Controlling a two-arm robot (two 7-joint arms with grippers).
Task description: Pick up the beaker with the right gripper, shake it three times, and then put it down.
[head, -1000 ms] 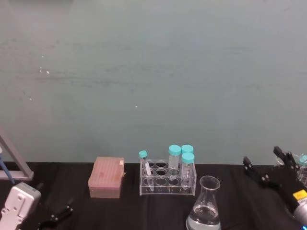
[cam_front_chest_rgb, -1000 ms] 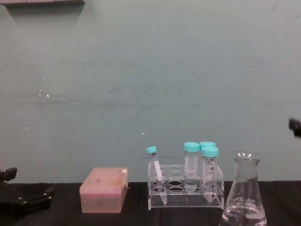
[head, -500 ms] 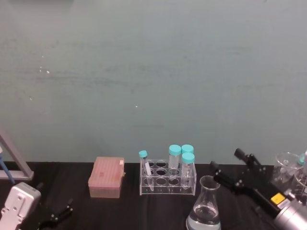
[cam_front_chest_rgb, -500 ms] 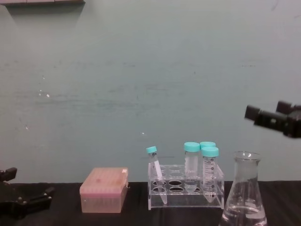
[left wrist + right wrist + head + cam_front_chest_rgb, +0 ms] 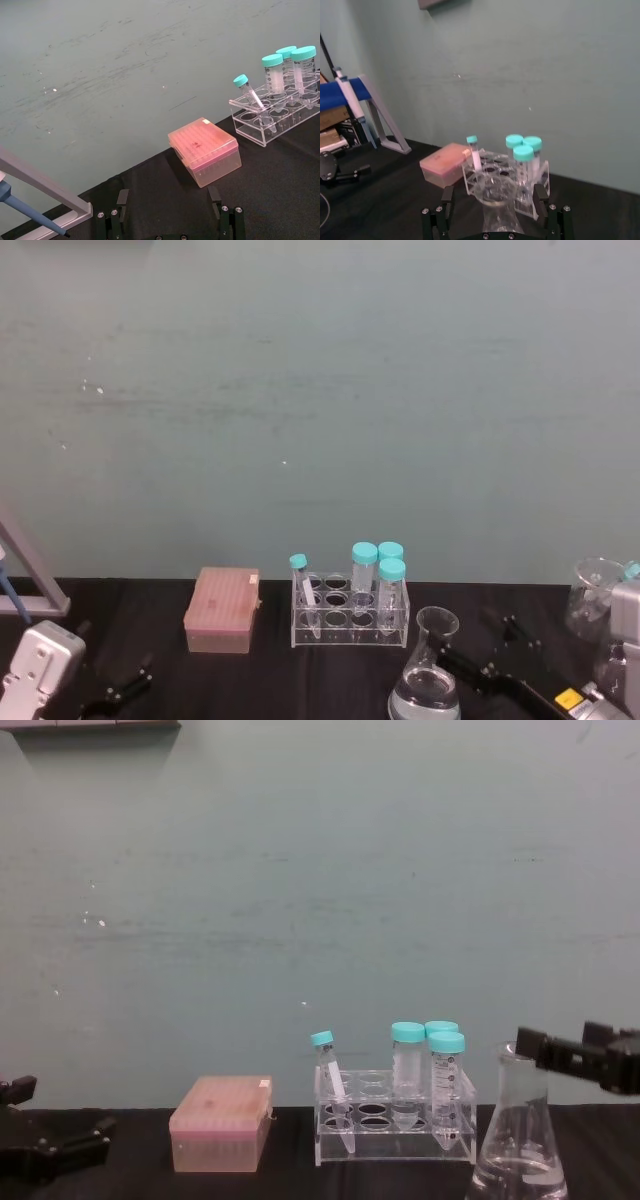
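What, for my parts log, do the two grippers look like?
Right gripper: black, flat blocky fingers with silver screws, a yellow label behind. Left gripper: black fingers with screws too, on a pale grey boxy housing.

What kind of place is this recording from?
Probably a laboratory bench: a clear glass conical flask holding liquid, a clear plastic rack of teal-capped tubes and a pink plastic box on a black tabletop. The open right claw is at the flask's neck.

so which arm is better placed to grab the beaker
Right. The right tool is open and nearing the beaker at its neck; the left tool sits far off, beyond the pink box.
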